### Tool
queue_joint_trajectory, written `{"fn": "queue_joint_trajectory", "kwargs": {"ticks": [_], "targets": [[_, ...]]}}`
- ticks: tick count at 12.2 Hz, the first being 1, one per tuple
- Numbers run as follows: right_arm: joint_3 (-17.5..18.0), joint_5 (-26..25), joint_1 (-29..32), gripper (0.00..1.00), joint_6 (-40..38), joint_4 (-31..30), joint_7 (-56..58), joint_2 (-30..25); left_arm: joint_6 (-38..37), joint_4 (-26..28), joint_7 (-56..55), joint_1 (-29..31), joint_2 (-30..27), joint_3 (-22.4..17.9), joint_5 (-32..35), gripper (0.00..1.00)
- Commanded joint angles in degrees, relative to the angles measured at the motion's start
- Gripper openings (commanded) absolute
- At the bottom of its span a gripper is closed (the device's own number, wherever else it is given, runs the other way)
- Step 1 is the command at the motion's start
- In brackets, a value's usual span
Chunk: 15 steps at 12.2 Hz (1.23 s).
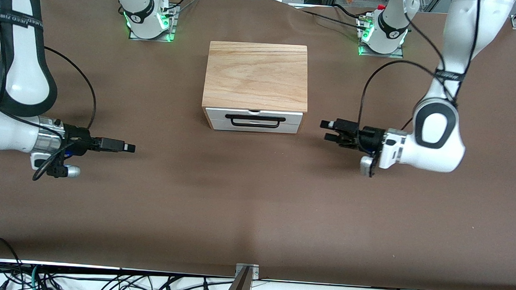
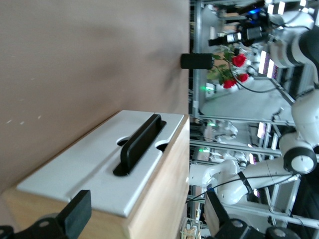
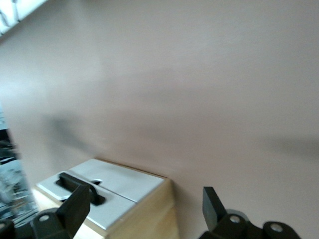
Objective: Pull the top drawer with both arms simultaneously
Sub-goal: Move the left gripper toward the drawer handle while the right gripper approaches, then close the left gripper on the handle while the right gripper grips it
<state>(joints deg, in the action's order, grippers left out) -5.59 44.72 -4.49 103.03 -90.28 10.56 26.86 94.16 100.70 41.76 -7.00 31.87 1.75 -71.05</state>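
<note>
The top drawer (image 1: 293,117) is the upper white panel of a light-wood cabinet (image 1: 256,75) at mid-table, and it sits flush and closed. Its black bar handle (image 1: 255,118) faces the front camera. My left gripper (image 1: 326,130) hovers well above the table beside the cabinet, toward the left arm's end, open and empty. In the left wrist view the open fingers (image 2: 79,211) frame the white front (image 2: 137,174) and handle (image 2: 142,142) at a distance. My right gripper (image 1: 129,148) hovers toward the right arm's end, open and empty. The right wrist view shows the handle (image 3: 75,183) partly behind one of that gripper's spread fingers (image 3: 212,206).
Brown table covering (image 1: 255,206) stretches all round the cabinet. The two arm bases (image 1: 148,14) (image 1: 382,30) stand on the side of the cabinet away from the front camera. Cables hang along the table's near edge (image 1: 104,269).
</note>
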Motion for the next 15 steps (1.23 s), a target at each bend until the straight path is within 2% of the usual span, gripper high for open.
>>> {"fn": "queue_joint_trajectory", "kwargs": {"ticks": [1,4,5,6,9,10,15], "targets": [[0.2,9.7,0.1,1.00,0.9,-5.4,5.4,-0.5,-0.4,-1.2,11.3,-0.6,6.2,1.1,-7.5,1.00],[0.4,21.3,-0.9,1.00,0.2,-10.5,17.4,0.5,-0.4,-1.0,18.7,-2.3,11.2,3.3,-18.7,0.97],[0.5,24.1,-1.7,1.00,0.1,-12.2,20.7,0.9,-0.4,-0.9,18.8,-3.3,11.7,3.3,-20.7,0.91],[0.8,27.4,-2.5,1.00,0.0,-13.7,24.0,1.3,-0.4,-0.6,18.8,-4.2,11.7,3.3,-21.0,0.80],[4.3,39.1,-3.3,1.00,-1.0,-17.5,38.4,5.5,-0.3,0.3,18.7,-5.7,11.9,3.3,-20.9,0.69],[5.5,41.1,-3.4,1.00,-1.7,-18.1,40.3,6.4,-0.2,0.4,18.3,-6.0,11.9,3.3,-20.9,0.67],[8.5,44.0,-5.7,1.00,-1.8,-19.4,45.3,8.0,2.0,1.3,17.7,-7.8,12.3,3.3,-20.9,0.62]]}}
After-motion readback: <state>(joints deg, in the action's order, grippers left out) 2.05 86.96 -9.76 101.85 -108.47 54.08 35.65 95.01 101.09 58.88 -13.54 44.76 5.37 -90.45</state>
